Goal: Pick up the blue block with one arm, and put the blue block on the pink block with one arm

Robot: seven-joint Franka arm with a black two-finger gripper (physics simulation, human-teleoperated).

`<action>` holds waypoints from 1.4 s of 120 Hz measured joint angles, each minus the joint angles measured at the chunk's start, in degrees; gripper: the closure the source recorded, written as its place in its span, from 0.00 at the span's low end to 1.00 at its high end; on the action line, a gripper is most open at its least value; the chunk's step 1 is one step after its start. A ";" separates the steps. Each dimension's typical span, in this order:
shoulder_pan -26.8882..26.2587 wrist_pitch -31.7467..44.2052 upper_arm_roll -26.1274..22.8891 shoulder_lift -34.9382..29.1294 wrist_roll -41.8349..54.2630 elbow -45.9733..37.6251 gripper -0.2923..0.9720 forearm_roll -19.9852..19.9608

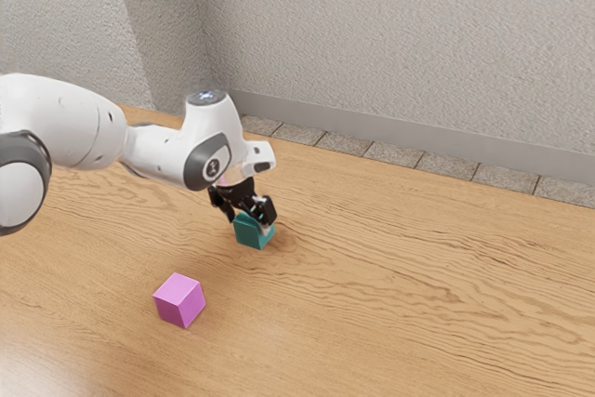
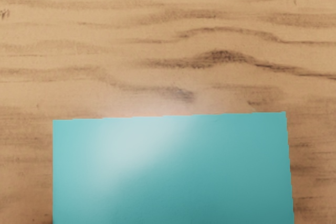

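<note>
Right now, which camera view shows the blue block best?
The exterior view: it shows the whole blue block under the gripper, and the pink block near it. The wrist view shows one blue face, cut off at the edge.

Our arm (image 1: pixel 65 127) is built of smooth, rounded white shells, with dark grey bands where the segments meet. We carry a grey joint cap (image 1: pixel 210 163) with a small white marking, a pale bluish disc (image 1: pixel 205 97) atop the wrist housing, and a compact black gripper (image 1: pixel 253 218).
</note>
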 joint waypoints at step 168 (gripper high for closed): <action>1.72 1.30 -1.59 -39.56 -7.20 -41.33 0.49 0.04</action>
